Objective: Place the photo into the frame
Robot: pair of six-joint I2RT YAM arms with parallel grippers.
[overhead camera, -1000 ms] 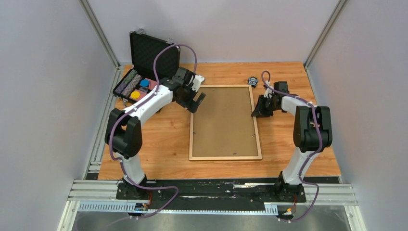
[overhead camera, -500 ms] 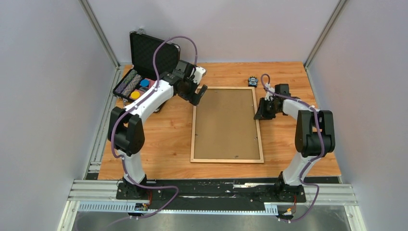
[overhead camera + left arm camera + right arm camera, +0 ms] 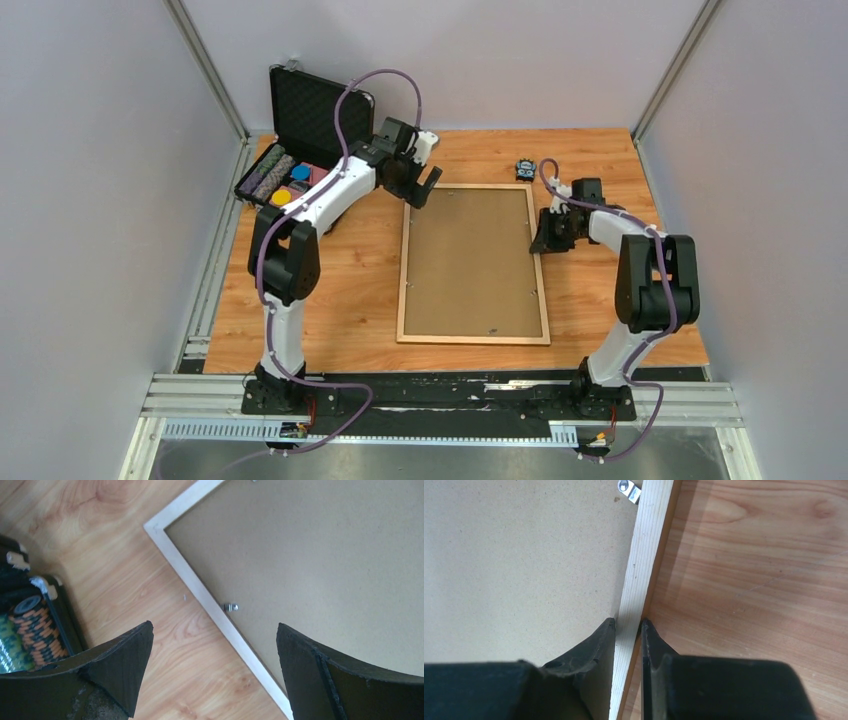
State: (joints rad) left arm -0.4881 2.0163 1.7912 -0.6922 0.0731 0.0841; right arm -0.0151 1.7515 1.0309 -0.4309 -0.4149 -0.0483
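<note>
One frame lies flat at table centre, likely light, stiff, thin-railed: grip rails | right gripper pinches its right rail | left gripper spread above far-left corner

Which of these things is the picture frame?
Look at the middle of the wooden table. The frame lies flat there, back up, filled by a brown board. Only it has a thin pale wooden rim, which the right gripper pinches.
</note>
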